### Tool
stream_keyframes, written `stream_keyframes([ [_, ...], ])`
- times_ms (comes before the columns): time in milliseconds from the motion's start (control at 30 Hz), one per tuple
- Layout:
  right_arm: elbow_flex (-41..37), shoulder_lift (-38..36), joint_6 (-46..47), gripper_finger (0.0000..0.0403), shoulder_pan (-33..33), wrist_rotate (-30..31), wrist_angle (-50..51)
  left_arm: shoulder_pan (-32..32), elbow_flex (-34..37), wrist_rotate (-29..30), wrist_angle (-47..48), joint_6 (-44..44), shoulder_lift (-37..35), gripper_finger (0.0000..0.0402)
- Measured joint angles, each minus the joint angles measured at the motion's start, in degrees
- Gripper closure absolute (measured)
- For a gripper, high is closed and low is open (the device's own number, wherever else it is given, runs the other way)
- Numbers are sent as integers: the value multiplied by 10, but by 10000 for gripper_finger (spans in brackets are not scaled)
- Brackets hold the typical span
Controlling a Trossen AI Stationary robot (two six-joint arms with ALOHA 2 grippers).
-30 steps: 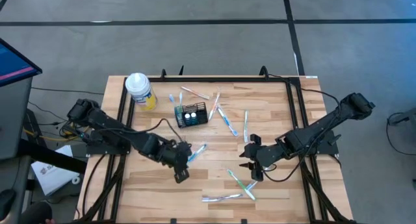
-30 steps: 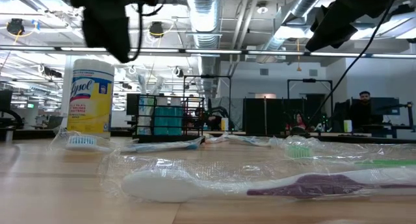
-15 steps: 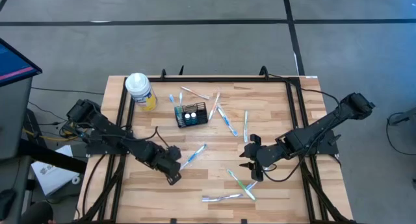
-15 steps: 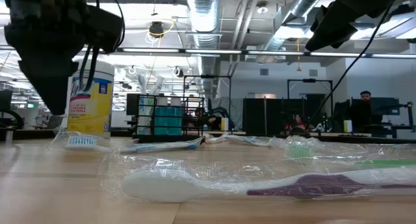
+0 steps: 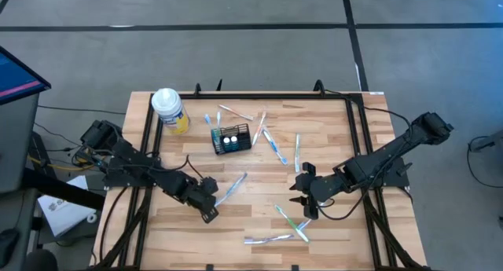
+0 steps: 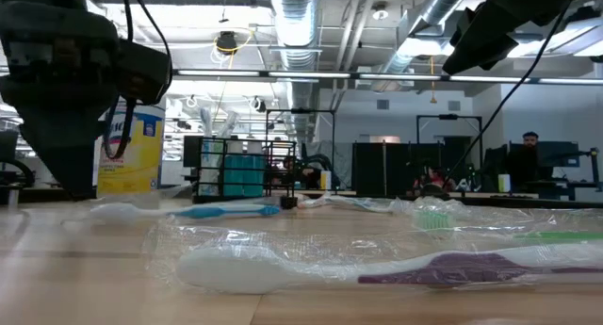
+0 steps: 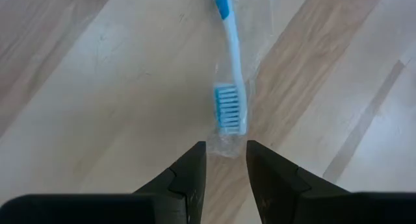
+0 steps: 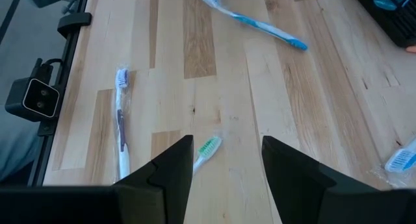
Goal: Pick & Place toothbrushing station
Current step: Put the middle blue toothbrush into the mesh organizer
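One small black wire-mesh toothbrushing station (image 5: 231, 138), rectangular, upright on table (image 5: 338, 232)

We see a wrapped purple toothbrush (image 6: 396, 267) lower center on the surface (image 6: 75, 278), our left tool (image 6: 66, 89) looming upper left.

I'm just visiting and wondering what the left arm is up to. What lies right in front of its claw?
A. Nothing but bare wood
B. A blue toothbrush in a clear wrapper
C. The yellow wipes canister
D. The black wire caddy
B: in the left wrist view, a blue toothbrush in clear wrap lies just beyond the left claw, whose fingers stand apart and hold nothing.
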State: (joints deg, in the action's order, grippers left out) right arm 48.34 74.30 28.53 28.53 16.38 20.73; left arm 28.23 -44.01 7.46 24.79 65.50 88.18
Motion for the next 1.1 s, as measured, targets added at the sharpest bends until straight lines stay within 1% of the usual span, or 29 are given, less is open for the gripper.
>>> stream_keyframes([
  [367, 0, 0, 0, 230, 0, 0, -1, 0, 1, -4, -4, 0, -11, 296],
  [600, 0, 0, 0, 230, 0, 0, -1, -2, 1, 12, 3, -8, -11, 296],
  [767, 0, 0, 0, 230, 0, 0, -1, 0, 20, 15, -2, -21, -2, 296],
  [967, 0, 0, 0, 230, 0, 1, -2, 0, 55, 18, -77, -23, 7, 296],
  [1100, 0, 0, 0, 230, 0, 1, -2, 2, 56, 17, -95, -42, 10, 297],
])
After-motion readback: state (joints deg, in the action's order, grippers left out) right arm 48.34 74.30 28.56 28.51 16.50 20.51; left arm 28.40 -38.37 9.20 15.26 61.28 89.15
